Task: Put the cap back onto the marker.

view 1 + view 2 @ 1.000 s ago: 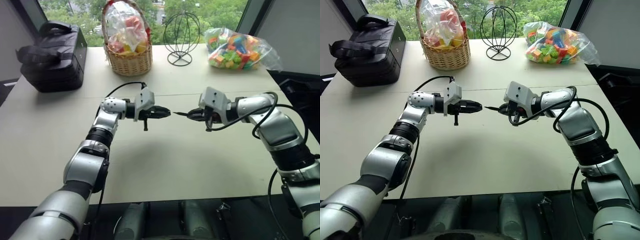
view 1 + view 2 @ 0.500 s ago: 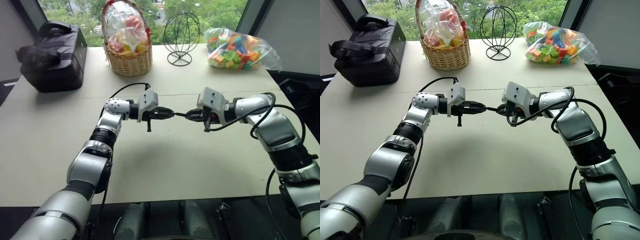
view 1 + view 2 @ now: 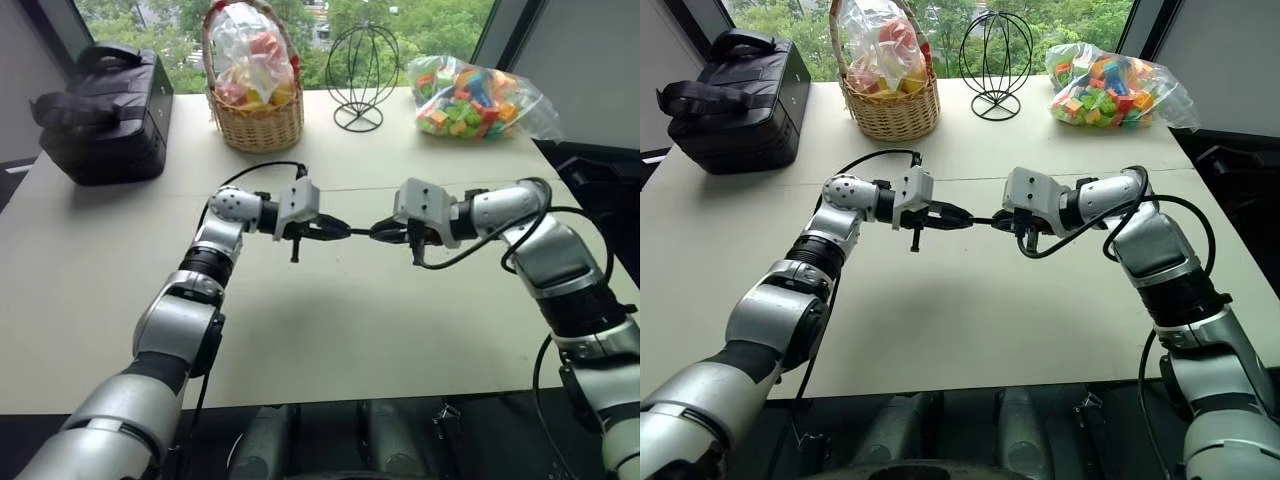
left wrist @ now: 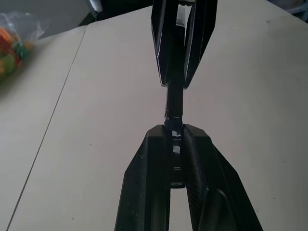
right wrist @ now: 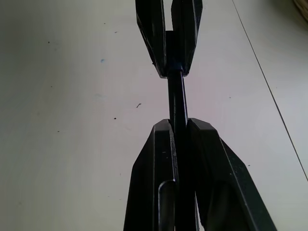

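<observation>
cap (image 4: 173, 144) in left gripper (image 4: 174, 132), meeting marker (image 5: 177, 98)

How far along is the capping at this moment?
Done: the left gripper is shut on the cap, the right gripper shut on the marker, both held above the table. In hand: the tip meets the cap's mouth. Left: full seating, which cannot be confirmed.

We see our right gripper (image 5: 179, 126) clamped on the marker (image 5: 177, 98), whose far end enters the cap (image 5: 174, 45) pinched between the left gripper (image 5: 168, 67) fingers above the counter (image 5: 72, 120).
</observation>
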### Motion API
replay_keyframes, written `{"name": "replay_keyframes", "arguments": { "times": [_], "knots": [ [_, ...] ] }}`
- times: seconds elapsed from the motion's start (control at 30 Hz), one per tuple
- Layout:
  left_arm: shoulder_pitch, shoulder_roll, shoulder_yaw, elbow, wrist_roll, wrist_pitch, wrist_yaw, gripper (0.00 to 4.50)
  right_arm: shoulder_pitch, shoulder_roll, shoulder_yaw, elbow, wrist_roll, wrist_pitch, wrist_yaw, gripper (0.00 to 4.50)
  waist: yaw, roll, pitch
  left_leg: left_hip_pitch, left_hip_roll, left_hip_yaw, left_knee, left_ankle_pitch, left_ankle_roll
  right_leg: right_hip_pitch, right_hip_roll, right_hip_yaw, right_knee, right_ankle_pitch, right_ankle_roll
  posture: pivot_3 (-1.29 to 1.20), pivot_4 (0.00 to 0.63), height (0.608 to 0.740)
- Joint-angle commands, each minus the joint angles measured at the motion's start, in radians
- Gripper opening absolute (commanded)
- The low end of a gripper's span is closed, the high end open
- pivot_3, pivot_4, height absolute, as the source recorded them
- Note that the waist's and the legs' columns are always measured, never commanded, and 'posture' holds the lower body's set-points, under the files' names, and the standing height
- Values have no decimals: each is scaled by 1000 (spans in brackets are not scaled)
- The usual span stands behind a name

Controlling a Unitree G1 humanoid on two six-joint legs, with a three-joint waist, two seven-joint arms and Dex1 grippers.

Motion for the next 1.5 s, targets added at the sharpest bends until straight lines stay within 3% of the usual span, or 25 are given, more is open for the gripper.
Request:
{"name": "replay_keyframes", "arguments": {
  "times": [0.03,0.43,0.87,1.5],
  "knots": [
    [-45,-58,-24,-53,-17,-27,-51,29,-66,45,-2,-4,-8,-49,-16,0,0,0,0,0,0,0,0,0,0,0,0,0,0,0,0,0,150,740],
    [-52,-105,-52,-30,66,-43,67,29,-82,129,-9,-17,-8,77,-25,0,1,0,0,0,0,0,1,0,0,0,0,0,1,0,0,0,150,740],
    [-41,-111,-87,-64,91,-58,-13,29,-163,187,43,77,-124,-76,-34,0,-1,0,0,0,0,0,1,0,0,0,0,0,1,0,0,0,150,740],
    [-71,-75,-144,26,285,-48,35,29,-222,210,30,112,-146,-18,-4,0,-2,0,0,0,-1,0,1,0,0,-1,0,0,4,0,0,0,150,740]
  ]
}}
